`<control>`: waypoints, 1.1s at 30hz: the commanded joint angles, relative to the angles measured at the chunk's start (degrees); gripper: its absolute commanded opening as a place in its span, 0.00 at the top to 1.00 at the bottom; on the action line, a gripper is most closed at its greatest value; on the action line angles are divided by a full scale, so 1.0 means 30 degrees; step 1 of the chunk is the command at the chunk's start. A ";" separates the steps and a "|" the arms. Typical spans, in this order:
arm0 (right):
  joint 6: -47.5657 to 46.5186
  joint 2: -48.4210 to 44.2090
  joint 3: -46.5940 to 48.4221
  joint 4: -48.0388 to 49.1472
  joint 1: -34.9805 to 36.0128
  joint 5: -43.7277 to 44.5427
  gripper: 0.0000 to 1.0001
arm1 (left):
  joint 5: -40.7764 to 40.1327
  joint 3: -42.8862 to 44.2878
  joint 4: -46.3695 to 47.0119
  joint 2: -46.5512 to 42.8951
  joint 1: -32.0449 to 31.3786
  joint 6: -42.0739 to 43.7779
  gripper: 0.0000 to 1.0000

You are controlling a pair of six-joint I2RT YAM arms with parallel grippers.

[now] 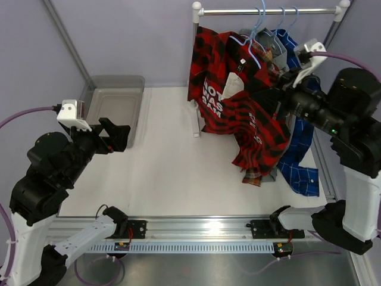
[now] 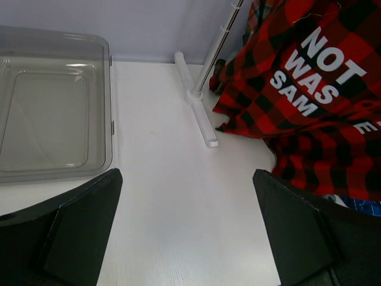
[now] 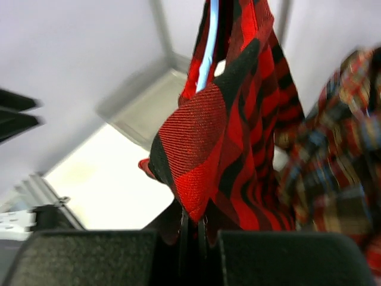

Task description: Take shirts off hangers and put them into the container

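The red-black plaid shirt (image 1: 238, 107) with white lettering hangs skewed on a light-blue hanger (image 1: 253, 44) lifted off the rail. My right gripper (image 1: 272, 89) is shut on its fabric near the collar. In the right wrist view the red cloth (image 3: 226, 119) is pinched between the closed fingers of that gripper (image 3: 193, 229), and the hanger wire (image 3: 208, 53) shows above. My left gripper (image 1: 119, 136) hovers open over the table next to the container (image 1: 113, 101), which holds nothing. In the left wrist view it (image 2: 187, 226) stands wide, with the container (image 2: 107, 107) to its left and the shirt (image 2: 309, 101) to its right.
Behind the red shirt hang a blue plaid shirt (image 1: 300, 161), a grey one (image 1: 271, 42) and an orange plaid one (image 3: 333, 137). The white rack's rail (image 1: 268, 11) and foot (image 2: 199, 110) stand at the back of the table.
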 commanded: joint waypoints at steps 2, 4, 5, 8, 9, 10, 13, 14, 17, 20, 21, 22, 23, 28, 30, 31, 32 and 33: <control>-0.1449 -0.0797 0.2221 0.1360 0.0094 -0.5192 1.00 | 0.0752 0.2201 0.0803 0.1051 -0.0015 0.0776 0.01; -0.1391 -0.0240 0.2632 0.0980 0.0094 -0.5602 1.00 | 0.1133 0.3226 0.0804 0.1462 -0.0015 0.0893 0.01; -0.1332 -0.0064 0.2547 0.1065 0.0094 -0.6126 1.00 | 0.1250 0.3578 0.0803 0.1579 -0.0015 0.0922 0.01; -0.1068 -0.0004 0.0532 0.2321 0.0094 -0.7271 1.00 | 0.1923 0.4721 0.0833 0.2106 -0.0015 0.1127 0.01; -0.0488 -0.0149 -0.1245 0.2877 0.0094 -0.7535 1.00 | 0.2070 0.4956 0.0833 0.2369 -0.0015 0.1128 0.01; -0.0105 -0.0267 -0.2248 0.4100 0.0181 -0.7682 1.00 | 0.2246 0.5451 0.0862 0.2516 -0.0015 0.1157 0.01; -0.0100 -0.0298 -0.5153 0.5747 0.0824 -0.6754 1.00 | 0.2861 0.6273 0.0862 0.3188 -0.0015 0.1128 0.01; -0.0246 -0.0152 -0.5652 0.5985 0.1668 -0.6253 1.00 | 0.3095 0.6480 0.0862 0.3395 -0.0015 0.1099 0.01; -0.0804 0.0929 -0.6944 0.6367 0.3339 -0.4785 1.00 | 0.4584 0.7094 0.1066 0.4448 -0.0015 0.0806 0.01; -0.0571 0.1109 -0.8553 0.7770 0.4309 -0.4609 1.00 | 0.6108 0.7680 0.1096 0.5908 -0.0044 0.0192 0.01; -0.0512 0.1080 -0.8992 0.8123 0.4516 -0.4492 1.00 | 0.6376 0.7712 0.1270 0.6235 -0.0045 -0.0129 0.01; -0.0453 0.1080 -0.9548 0.8590 0.4692 -0.4171 1.00 | 0.6437 0.7683 0.1359 0.6557 -0.0074 -0.0335 0.01; -0.0424 0.1109 -0.9756 0.8740 0.4868 -0.4081 1.00 | 0.6379 0.7683 0.1447 0.7112 -0.0103 -0.0511 0.01; 0.0044 0.0787 -1.1047 0.9882 0.5397 -0.4022 1.00 | 0.5120 0.7449 0.2706 0.7995 -0.0571 -0.1010 0.01; 0.0104 0.0728 -1.1048 0.9826 0.5455 -0.3993 1.00 | 0.5089 0.7507 0.2942 0.8346 -0.0892 -0.1244 0.04; 0.0133 0.0699 -1.1106 0.9913 0.5543 -0.3934 1.00 | 0.4509 0.7565 0.2971 0.8754 -0.1010 -0.1303 0.06; 0.0133 0.0670 -1.1135 0.9971 0.5573 -0.3905 1.00 | 0.4330 0.7566 0.3087 0.8990 -0.1185 -0.1333 0.07; 0.0162 0.0641 -1.1194 1.0001 0.5602 -0.3904 1.00 | 0.3980 0.7566 0.3263 0.9137 -0.1564 -0.1333 0.09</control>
